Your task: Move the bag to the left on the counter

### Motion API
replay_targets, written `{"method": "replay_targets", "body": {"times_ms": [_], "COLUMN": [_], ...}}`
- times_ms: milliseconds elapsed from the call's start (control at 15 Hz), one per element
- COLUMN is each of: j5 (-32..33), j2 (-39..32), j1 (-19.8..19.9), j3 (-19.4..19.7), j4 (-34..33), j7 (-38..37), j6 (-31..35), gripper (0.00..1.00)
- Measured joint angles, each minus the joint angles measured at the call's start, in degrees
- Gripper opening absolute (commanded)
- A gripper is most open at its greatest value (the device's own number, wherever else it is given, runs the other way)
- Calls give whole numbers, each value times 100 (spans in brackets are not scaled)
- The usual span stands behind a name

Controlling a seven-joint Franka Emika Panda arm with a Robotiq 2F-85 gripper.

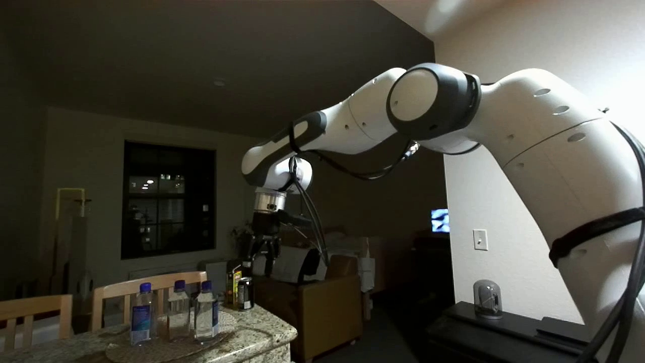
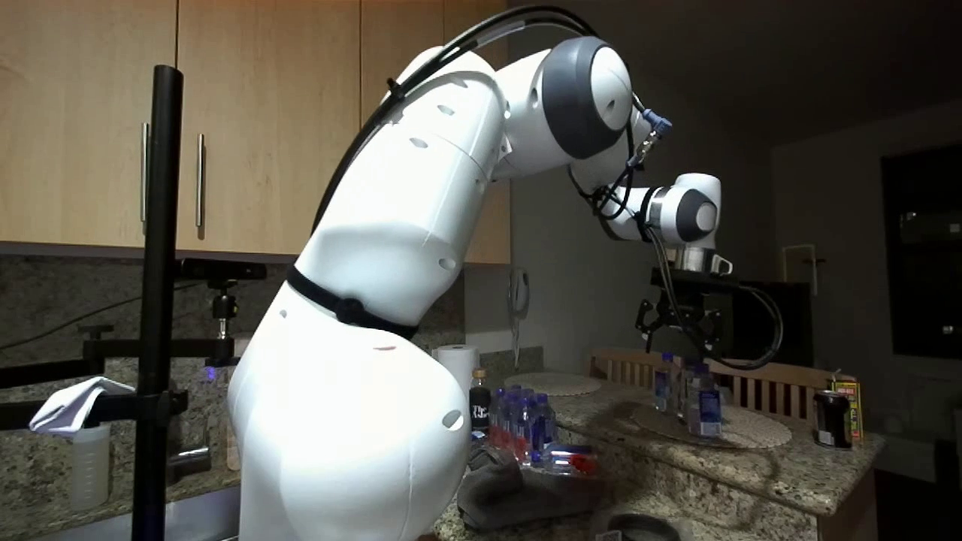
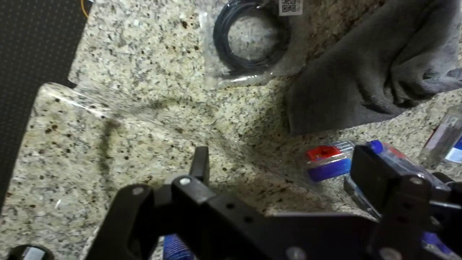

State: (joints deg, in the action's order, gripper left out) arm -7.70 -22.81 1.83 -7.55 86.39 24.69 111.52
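Note:
The bag is a clear plastic bag with a coil of black cable inside and a label. In the wrist view it lies at the top middle, on the lower level of the speckled counter, partly cut off. It also shows at the bottom edge of an exterior view. My gripper is open and empty, above the counter and apart from the bag. In both exterior views the gripper hangs pointing down, near the bottles on the raised counter.
A grey cloth lies beside the bag. Several bottles stand behind it, with one lying down. On the raised level are a woven mat with bottles, a black can and a yellow box.

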Motion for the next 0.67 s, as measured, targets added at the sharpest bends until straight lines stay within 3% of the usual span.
{"method": "replay_targets", "body": {"times_ms": [267, 667], "j5": [285, 622], "j2": [692, 1361], "j1": [-1, -76], "j3": [237, 331], "j4": [1062, 2145], "j7": [0, -51], "j6": [618, 535], "gripper": [100, 100]}}
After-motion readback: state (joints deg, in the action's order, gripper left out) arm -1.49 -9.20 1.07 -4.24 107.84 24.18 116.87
